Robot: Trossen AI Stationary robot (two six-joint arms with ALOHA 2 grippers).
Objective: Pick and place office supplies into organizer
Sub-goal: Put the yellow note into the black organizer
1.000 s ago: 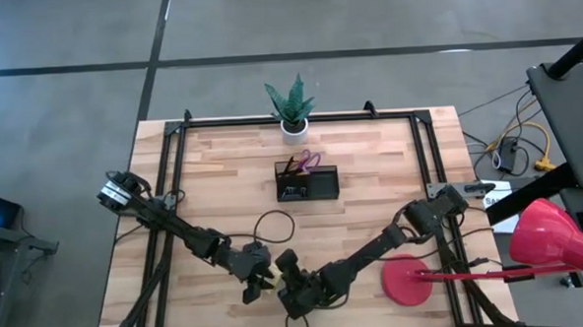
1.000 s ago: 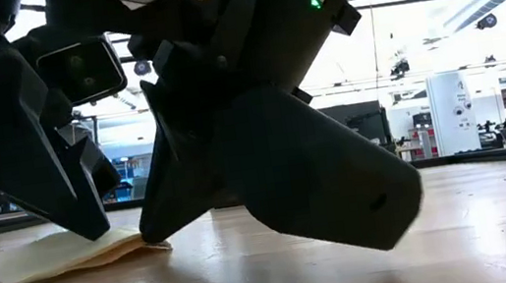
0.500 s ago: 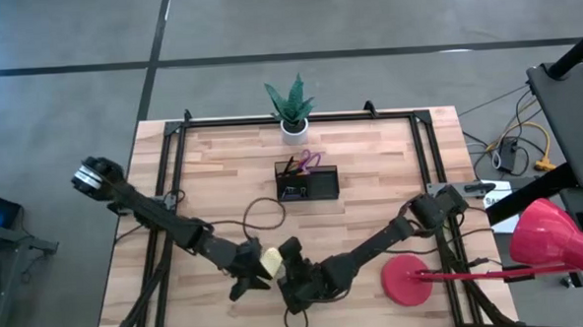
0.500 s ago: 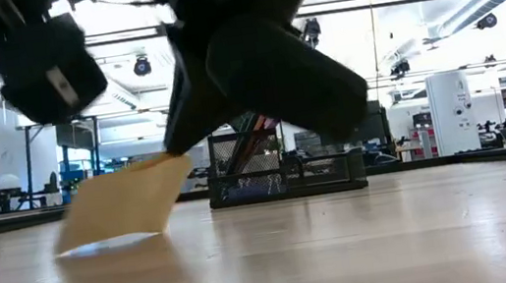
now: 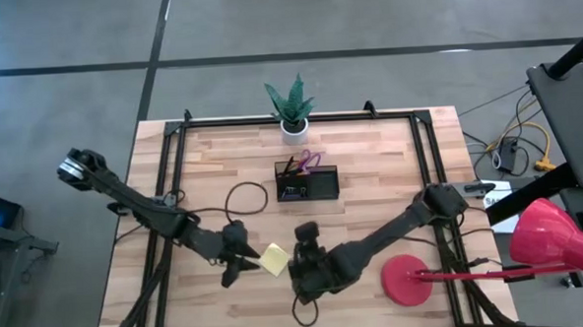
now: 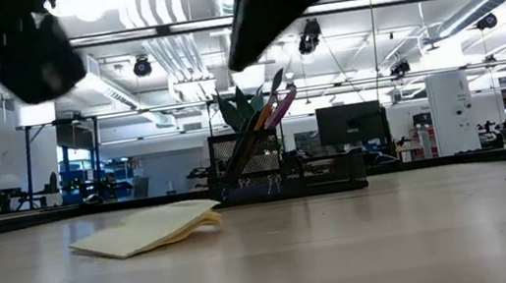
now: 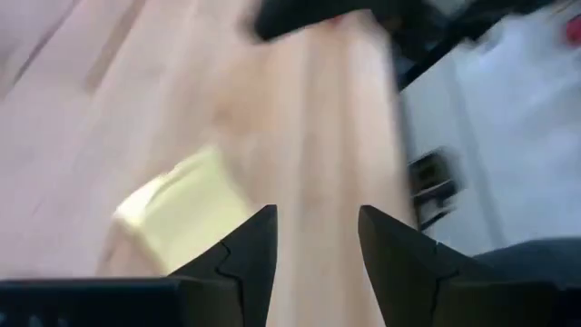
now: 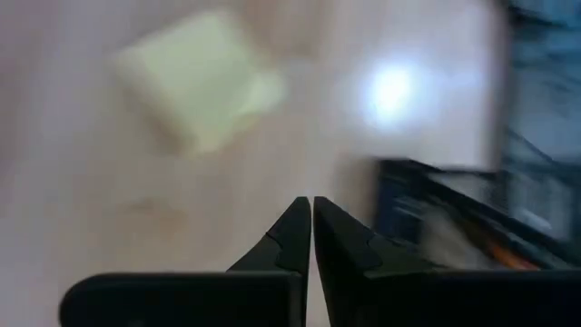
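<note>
The yellow sticky-note pad [image 5: 273,259] lies flat on the wooden table near its front edge, its top sheets slightly curled [image 6: 149,229]. My left gripper [image 5: 242,264] hangs open just left of the pad and above it; its two fingers frame bare wood, with the pad [image 7: 177,213] off to one side. My right gripper [image 5: 298,268] hangs shut just right of the pad, also raised, with the pad [image 8: 200,77] ahead of its fingertips [image 8: 304,213]. The black mesh organizer [image 5: 307,183] stands mid-table with purple scissors and pens upright in it [image 6: 264,110].
A white pot with a green plant [image 5: 291,106] stands at the far edge. A red lamp's round base [image 5: 407,282] sits at the front right, its head [image 5: 551,241] beyond the table's right edge. A loose cable loop [image 5: 242,197] lies left of the organizer.
Both grippers have risen from the table; my left one has also drawn back toward the table's left edge. The pad lay flat between them, stood tipped up off the wood half a second ago, and has fallen back flat on the table.
</note>
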